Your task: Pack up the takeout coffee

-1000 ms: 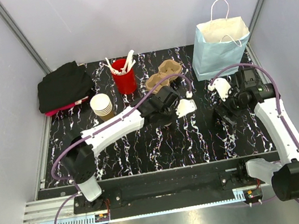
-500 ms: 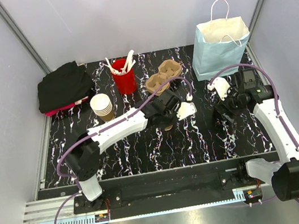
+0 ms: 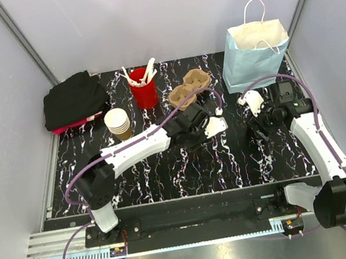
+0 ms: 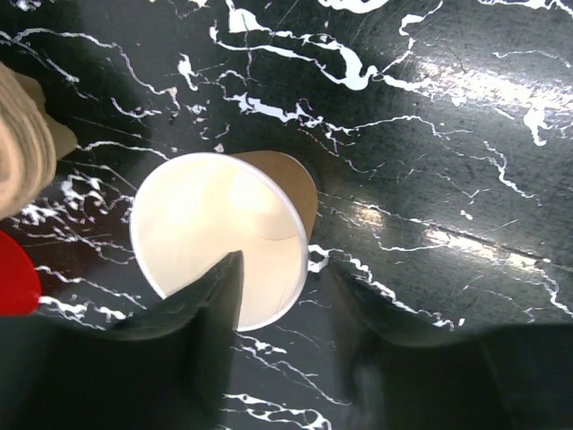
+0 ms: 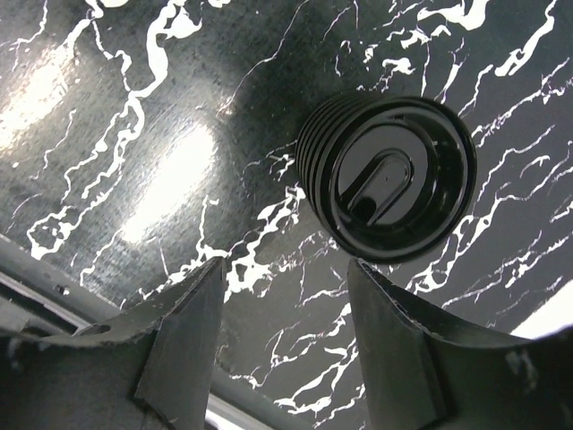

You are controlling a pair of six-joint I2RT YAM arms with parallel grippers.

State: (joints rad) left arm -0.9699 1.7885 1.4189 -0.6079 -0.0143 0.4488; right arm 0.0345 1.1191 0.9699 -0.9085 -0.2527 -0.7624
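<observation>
Left gripper (image 3: 191,138) shifted slightly since a second ago, top view: one blue bag (image 3: 253,49), one red cup (image 3: 144,93), left wrist alone shows one kraft cup (image 4: 215,233) upright on the table (image 4: 448,134), fingers apart astride its rim, right wrist: one stack of black lids (image 5: 387,175), right gripper (image 5: 285,269) apart, empty.

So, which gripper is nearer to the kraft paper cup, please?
Left. The left gripper straddles the rim of the kraft paper cup; the right gripper hangs far to its right.

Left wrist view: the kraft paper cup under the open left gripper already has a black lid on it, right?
No. The kraft paper cup has no lid: the left wrist view shows its white inside open, under the open left gripper. The black lids are stacked under the right gripper.
</observation>
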